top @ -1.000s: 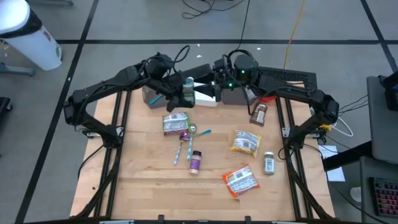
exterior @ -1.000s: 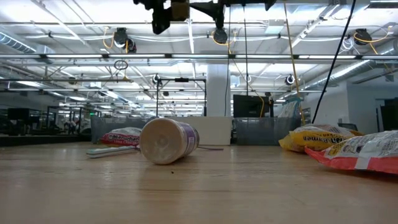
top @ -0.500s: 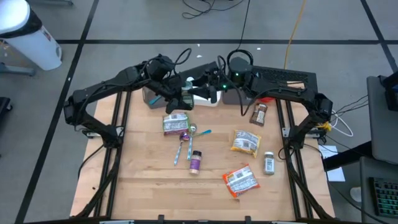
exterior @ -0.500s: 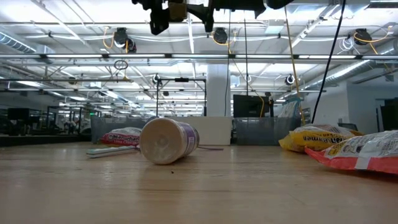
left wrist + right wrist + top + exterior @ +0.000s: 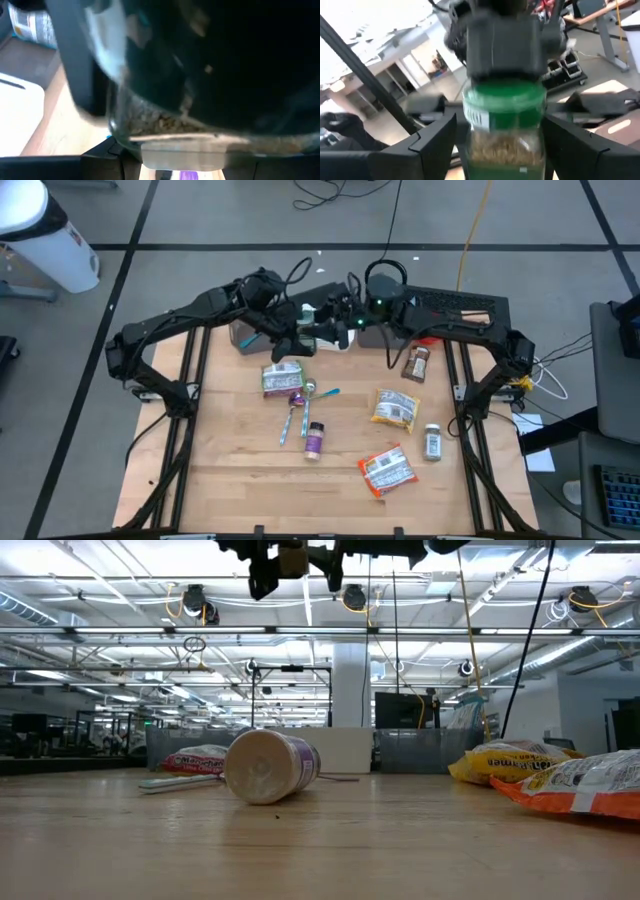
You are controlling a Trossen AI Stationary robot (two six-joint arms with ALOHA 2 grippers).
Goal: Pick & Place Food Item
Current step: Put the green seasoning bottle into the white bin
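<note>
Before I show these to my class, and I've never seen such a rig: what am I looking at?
These show one robot with two dark arms at a wooden table, seen by four cameras. One looks straight down, one sits at table height, and one rides on each wrist.

On the table lie a green packet, two spoons, a purple jar, a yellow packet, an orange packet, a small jar and a brown packet.

At the far edge the arms meet. The left gripper holds a green-lidded jar in the air. The right gripper is open, with a finger on each side of that jar. It looks like a handover.
</note>
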